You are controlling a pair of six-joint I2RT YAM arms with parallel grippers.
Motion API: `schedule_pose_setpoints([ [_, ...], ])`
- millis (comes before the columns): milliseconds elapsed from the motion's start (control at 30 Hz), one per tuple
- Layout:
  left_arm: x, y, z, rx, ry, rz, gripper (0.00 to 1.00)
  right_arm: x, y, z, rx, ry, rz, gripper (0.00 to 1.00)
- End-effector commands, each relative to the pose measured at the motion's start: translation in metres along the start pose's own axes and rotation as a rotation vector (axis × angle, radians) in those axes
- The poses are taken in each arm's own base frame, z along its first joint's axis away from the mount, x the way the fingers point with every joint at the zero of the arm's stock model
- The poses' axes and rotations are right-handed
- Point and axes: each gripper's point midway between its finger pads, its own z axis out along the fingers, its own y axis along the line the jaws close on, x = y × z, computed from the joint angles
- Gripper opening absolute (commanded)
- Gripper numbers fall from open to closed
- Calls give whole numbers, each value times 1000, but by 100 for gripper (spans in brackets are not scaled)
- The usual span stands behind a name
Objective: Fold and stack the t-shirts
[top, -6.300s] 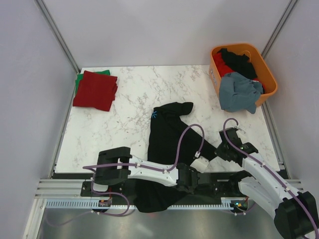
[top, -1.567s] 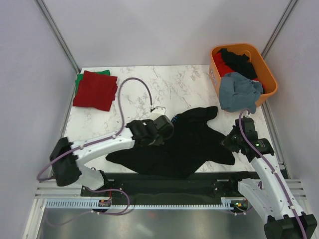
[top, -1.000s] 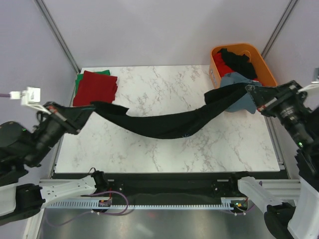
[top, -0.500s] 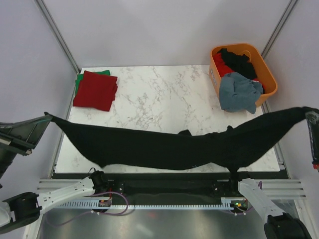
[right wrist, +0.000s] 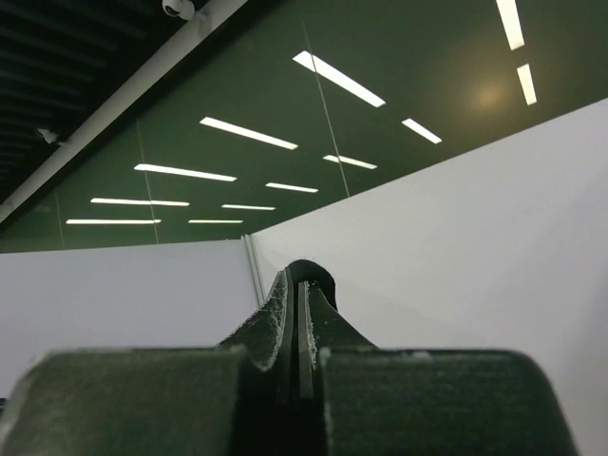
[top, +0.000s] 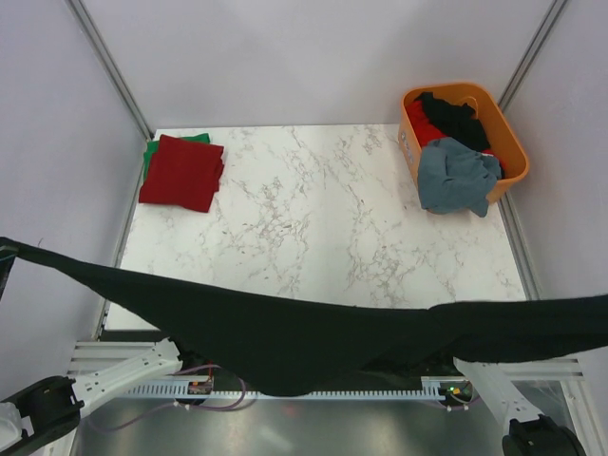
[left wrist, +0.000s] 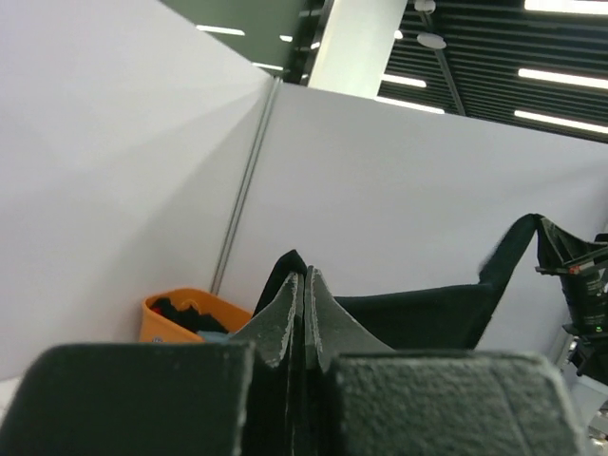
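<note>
A black t-shirt (top: 285,328) is stretched high in the air across the near edge of the table, from the left border of the top view to the right border. My right gripper is out of that view. In the left wrist view my left gripper (left wrist: 305,277) is shut on one end of the black t-shirt (left wrist: 418,318). The cloth runs away to the right gripper (left wrist: 579,285). In the right wrist view my right gripper (right wrist: 296,281) is shut on a black fold (right wrist: 312,270) that pokes past the fingertips. A dark red folded t-shirt (top: 182,171) lies on a green one (top: 150,154) at the back left.
An orange basket (top: 508,142) stands at the back right and holds a grey-blue shirt (top: 458,176), a black one (top: 454,114) and a red one (top: 421,119). The basket also shows in the left wrist view (left wrist: 195,306). White walls stand on the left, back and right.
Both arms lifted the black t-shirt off the table, pulled it apart to full width and swung it toward the near edge. It now hangs lower in the top view, the right gripper out of frame.
</note>
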Motion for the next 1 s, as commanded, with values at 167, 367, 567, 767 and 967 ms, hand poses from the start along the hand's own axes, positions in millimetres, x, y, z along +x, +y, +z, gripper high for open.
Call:
schedule_pose_setpoints([
  [167, 9, 29, 38, -119, -15, 258, 2, 39, -31, 65, 27, 19, -4, 0],
  [367, 99, 116, 90, -471, 136, 537, 2, 171, -116, 130, 136, 236, -28, 0],
  [567, 174, 196, 125, -775, 200, 957, 2, 357, -229, 177, 248, 491, 2, 0],
  [767, 248, 360, 121, -979, 510, 845, 2, 544, -346, 173, 385, 737, -8, 0],
  [967, 314, 522, 54, -1277, 800, 463, 37, 667, -436, 124, 600, 970, -30, 53],
])
